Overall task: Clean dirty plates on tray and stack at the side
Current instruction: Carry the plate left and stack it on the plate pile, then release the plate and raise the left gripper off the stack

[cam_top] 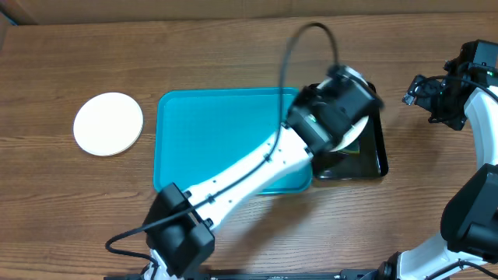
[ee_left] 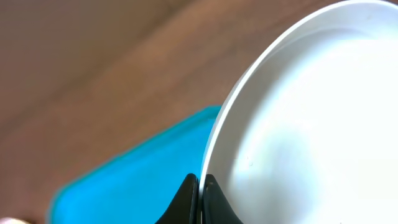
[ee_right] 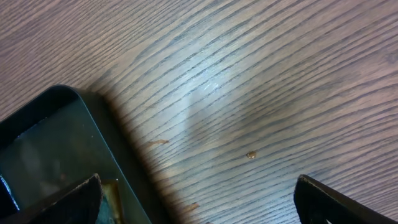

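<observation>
Pinching a bowl (ee_left: 311, 124) by its thin rim, the left end effector (ee_left: 200, 186) holds it tilted above the black tray (cam_top: 379, 155), at 3 o'clock from the tray (cam_top: 202, 132). Likely stiff, light, slippery: a rim grip suits. The right end effector (ee_right: 198, 199) is wide, empty.

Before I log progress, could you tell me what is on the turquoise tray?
Nothing shows on the tray; its visible floor is bare. The left arm crosses one corner, hiding whatever lies beneath it.
</observation>
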Controlling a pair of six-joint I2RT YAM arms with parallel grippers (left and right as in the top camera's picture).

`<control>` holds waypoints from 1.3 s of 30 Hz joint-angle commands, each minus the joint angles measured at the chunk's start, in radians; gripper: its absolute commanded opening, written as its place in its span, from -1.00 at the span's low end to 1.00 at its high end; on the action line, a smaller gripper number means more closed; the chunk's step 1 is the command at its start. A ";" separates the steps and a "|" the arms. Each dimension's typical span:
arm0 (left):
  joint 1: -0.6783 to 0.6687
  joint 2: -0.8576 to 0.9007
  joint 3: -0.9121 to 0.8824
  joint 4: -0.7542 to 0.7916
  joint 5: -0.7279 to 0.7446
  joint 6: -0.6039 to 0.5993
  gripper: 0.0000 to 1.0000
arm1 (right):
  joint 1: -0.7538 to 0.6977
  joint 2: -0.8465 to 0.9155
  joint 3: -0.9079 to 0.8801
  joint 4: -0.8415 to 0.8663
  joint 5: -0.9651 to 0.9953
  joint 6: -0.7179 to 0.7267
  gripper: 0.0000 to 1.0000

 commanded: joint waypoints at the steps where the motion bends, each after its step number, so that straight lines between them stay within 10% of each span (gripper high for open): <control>1: 0.112 -0.002 0.024 -0.024 0.238 -0.146 -0.92 | -0.004 -0.024 0.014 0.003 0.003 0.004 1.00; 14: 0.713 -0.002 0.024 -0.311 0.634 -0.283 -0.91 | -0.004 -0.024 0.014 0.003 0.003 0.004 1.00; 26: 1.250 -0.002 -0.034 -0.433 0.579 -0.283 -0.92 | -0.004 -0.024 0.014 0.003 0.003 0.004 1.00; 39: 1.478 -0.002 -0.238 -0.255 0.558 -0.283 -0.92 | -0.004 -0.024 0.014 0.003 0.003 0.004 1.00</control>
